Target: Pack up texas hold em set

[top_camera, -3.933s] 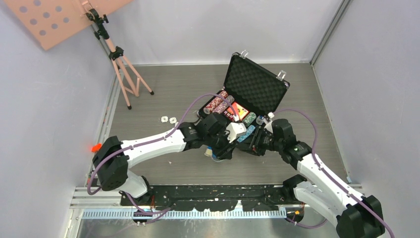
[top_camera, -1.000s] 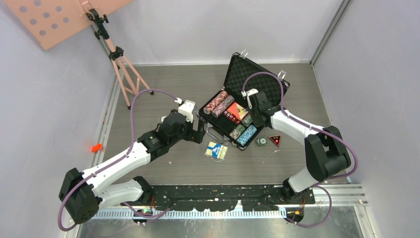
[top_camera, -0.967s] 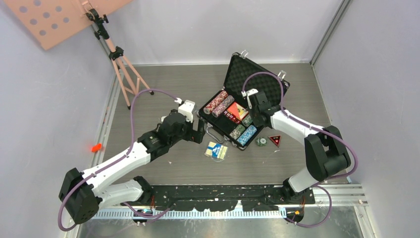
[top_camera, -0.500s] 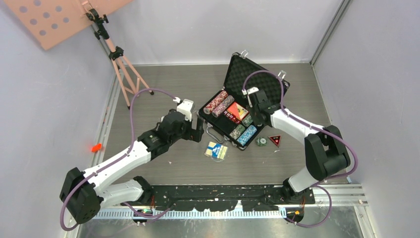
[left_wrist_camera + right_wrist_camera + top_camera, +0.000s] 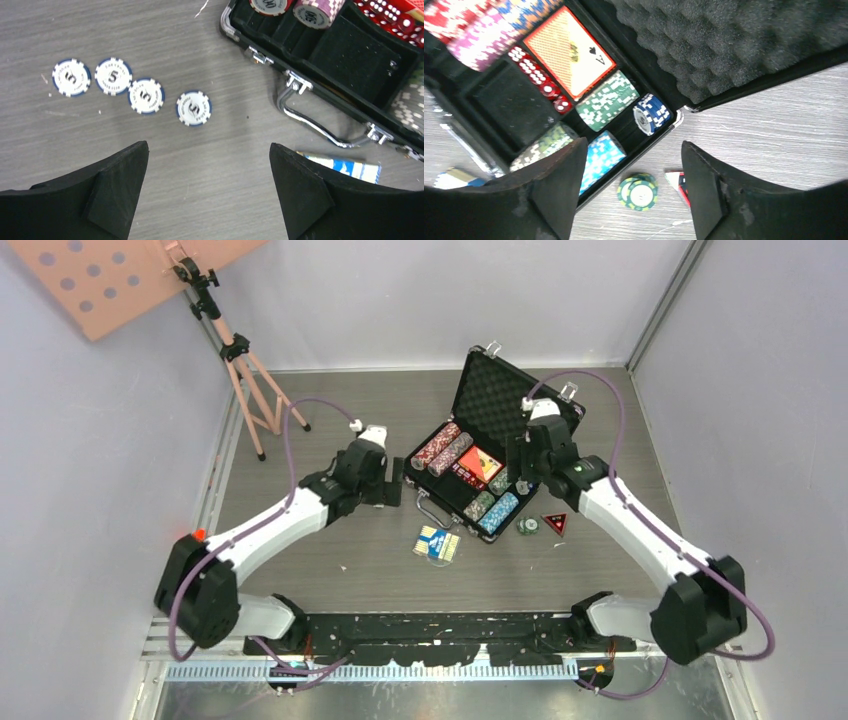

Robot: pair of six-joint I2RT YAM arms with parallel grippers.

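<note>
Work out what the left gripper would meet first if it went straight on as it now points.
The left gripper would probably meet bare table, just short of the nearest white-and-blue chip; depth is unclear.

A grey, wood-grain surface (image 5: 330,410) sits boxed in by pale lavender walls (image 5: 420,300) on three sides, evenly lit, with only soft shadows. In the far left corner a pink tripod (image 5: 237,346) stands with its legs spread, topped by a tilted pink board (image 5: 110,280) punched with round holes. A metal strip (image 5: 662,302) runs up the far right corner. A ribbed metal rail (image 5: 450,671) lines the near edge, and a small orange tab (image 5: 198,534) shows at the left edge.
</note>
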